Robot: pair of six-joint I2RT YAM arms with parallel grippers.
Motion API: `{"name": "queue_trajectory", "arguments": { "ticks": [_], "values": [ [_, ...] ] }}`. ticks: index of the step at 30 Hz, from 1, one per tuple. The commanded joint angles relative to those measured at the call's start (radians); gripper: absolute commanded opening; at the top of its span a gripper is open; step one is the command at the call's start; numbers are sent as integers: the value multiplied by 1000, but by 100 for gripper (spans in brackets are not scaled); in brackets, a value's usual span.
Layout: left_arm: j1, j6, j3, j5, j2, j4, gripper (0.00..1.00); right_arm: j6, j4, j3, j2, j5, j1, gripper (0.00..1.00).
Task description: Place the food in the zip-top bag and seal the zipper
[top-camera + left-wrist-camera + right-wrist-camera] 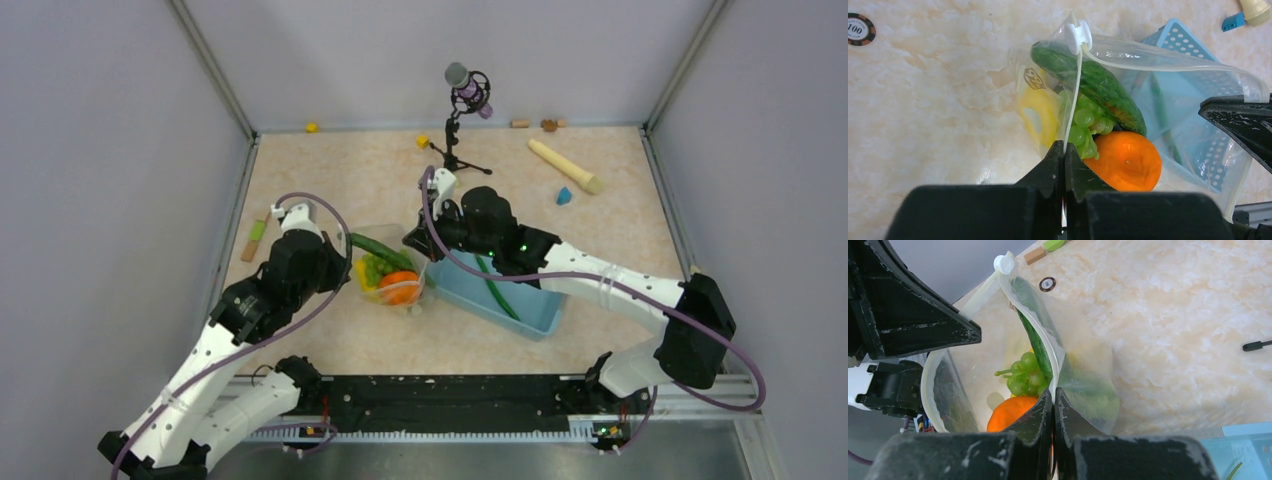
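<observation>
The clear zip-top bag [385,277] lies at mid-table, its mouth spread open. Inside are a green cucumber [1100,87], green grapes [1087,120], an orange [1128,160] and a yellow fruit [1038,112]. My left gripper [1064,145] is shut on one side of the whitish zipper [1075,85], which runs up to the white slider [1077,36]. My right gripper [1053,391] is shut on the other zipper [1048,335] strip, with the grapes [1025,372] and orange [1010,412] just beyond its fingers. In the top view the left gripper [345,272] and right gripper [420,248] flank the bag.
A light blue basket [530,310] holding a thin green item sits right of the bag. A microphone stand [460,120], a beige cylinder [565,165] and a blue block [564,196] stand farther back. Small blocks [256,235] lie at the left, and a poker chip [858,29] is nearby.
</observation>
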Motion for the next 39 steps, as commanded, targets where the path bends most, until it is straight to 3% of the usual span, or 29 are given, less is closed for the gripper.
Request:
{"name": "queue_trajectory", "arguments": {
  "ticks": [1,8,12,16,21,22,23,27,34,39],
  "values": [
    [4,19,54,-31,-4,3,0,3,74,23,-14,30,-13,0],
    [4,62,137,-214,92,-29,0,-7,43,29,-16,42,-24,0],
    [5,89,169,-225,151,-25,0,-15,53,33,4,-10,-24,0],
    [6,89,176,-212,195,-18,0,-7,39,39,20,17,-24,13],
    [7,122,144,-141,184,67,0,-64,-1,26,-33,72,-24,59],
    [7,121,141,-149,183,70,0,-56,0,13,-53,96,-24,83],
    [7,120,137,-157,182,74,0,-50,6,-2,-73,125,-25,96],
    [9,126,114,-142,182,96,0,-37,14,-83,-173,230,-32,99],
    [9,129,81,-109,165,139,0,57,-131,-224,-347,342,-144,99],
    [8,126,56,-98,147,151,0,186,-223,-317,-350,446,-253,96]
  ]
}}
